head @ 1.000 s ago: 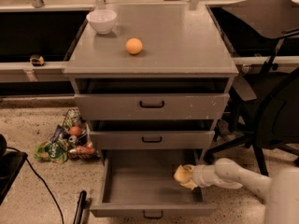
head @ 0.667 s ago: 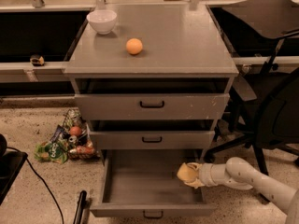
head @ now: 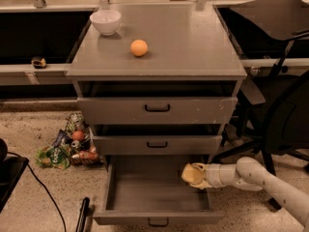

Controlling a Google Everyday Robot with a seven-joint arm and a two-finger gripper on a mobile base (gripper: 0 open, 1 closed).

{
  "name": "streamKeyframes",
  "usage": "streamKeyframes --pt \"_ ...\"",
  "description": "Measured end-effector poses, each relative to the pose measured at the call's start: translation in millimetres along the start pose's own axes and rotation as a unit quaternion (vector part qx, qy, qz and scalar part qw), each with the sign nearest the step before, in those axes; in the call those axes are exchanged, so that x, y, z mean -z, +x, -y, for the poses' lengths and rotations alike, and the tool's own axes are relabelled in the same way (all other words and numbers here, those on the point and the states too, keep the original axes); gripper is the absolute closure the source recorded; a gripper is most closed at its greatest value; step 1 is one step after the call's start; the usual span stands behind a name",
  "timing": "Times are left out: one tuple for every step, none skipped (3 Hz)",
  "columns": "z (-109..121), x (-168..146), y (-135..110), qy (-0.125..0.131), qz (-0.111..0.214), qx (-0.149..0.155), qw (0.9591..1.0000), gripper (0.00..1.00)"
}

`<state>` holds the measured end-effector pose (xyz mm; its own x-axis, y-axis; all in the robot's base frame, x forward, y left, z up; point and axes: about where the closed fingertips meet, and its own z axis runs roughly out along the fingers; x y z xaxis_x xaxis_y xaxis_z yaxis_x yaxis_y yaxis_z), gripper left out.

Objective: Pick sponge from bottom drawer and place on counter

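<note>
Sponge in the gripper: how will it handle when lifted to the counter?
Probably light and squashy: the sponge looks like pale foam, clamped in the gripper at the right of the bottom drawer. Blocky, so unlikely to roll on the counter, unlike the orange ball.

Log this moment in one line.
gripper: shut on pale yellow foam sponge | place: right side, open grey metal bottom drawer | grey counter: no sponge

Robotics lab: robot hand (head: 191, 174) at open bottom drawer (head: 159, 219), office chair (head: 289, 122).

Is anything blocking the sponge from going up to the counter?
No: the gripper holds the sponge over the bottom drawer, and the middle drawer and top drawer seem to sit behind it, below the counter.
</note>
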<state>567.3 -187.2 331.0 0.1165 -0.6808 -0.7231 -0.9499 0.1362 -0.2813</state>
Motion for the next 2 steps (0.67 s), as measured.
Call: streamKeyframes --pt "6.9 45.6 -61.1 -0.01 0.027 0.114 0.9931 1.0" --pt "-10.4 99.6 -138.5 -0.021 0.024 0.214 0.9764 1.0"
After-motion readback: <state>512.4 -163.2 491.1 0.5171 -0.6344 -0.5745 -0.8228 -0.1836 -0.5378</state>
